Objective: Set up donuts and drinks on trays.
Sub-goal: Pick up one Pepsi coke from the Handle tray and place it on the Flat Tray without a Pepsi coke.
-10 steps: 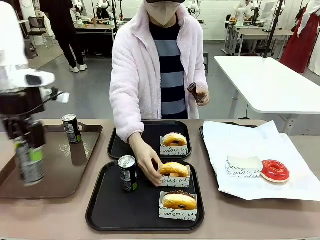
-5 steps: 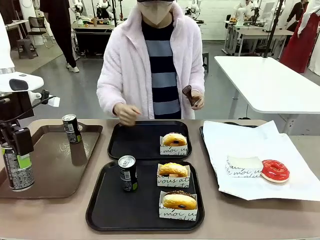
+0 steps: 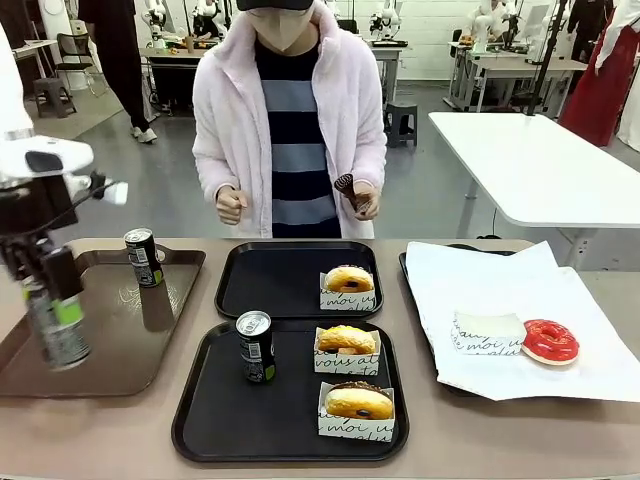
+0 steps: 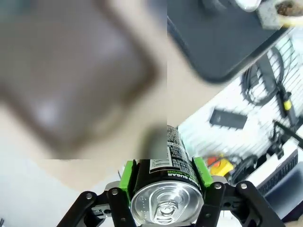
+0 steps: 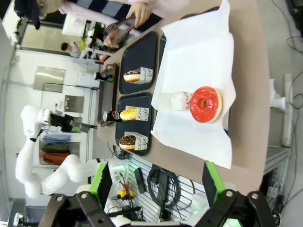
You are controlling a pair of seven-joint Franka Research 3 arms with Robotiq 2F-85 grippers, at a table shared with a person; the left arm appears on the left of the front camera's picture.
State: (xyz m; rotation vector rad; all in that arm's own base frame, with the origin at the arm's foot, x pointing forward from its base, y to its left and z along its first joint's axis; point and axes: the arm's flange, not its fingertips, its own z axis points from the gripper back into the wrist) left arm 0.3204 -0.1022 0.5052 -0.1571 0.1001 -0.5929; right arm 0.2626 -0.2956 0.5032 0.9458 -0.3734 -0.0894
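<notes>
Left jaws pinch drink can (image 3: 60, 340) at upper body, above left part of brown tray (image 3: 130, 340). Right jaws spread, empty. Can judged rigid, smooth, slip-prone; grip mid-wall, keep upright.

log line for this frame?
left gripper: shut on can, above brown tray | right gripper: open, empty | near black tray: second can, two donuts

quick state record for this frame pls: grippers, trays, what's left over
left gripper: shut on held can, above brown tray
right gripper: open, empty
near black tray: upright can, two sleeved donuts
far black tray: one sleeved donut, no can
brown tray: lone can
white paper: red-glazed donut, empty sleeve
</notes>
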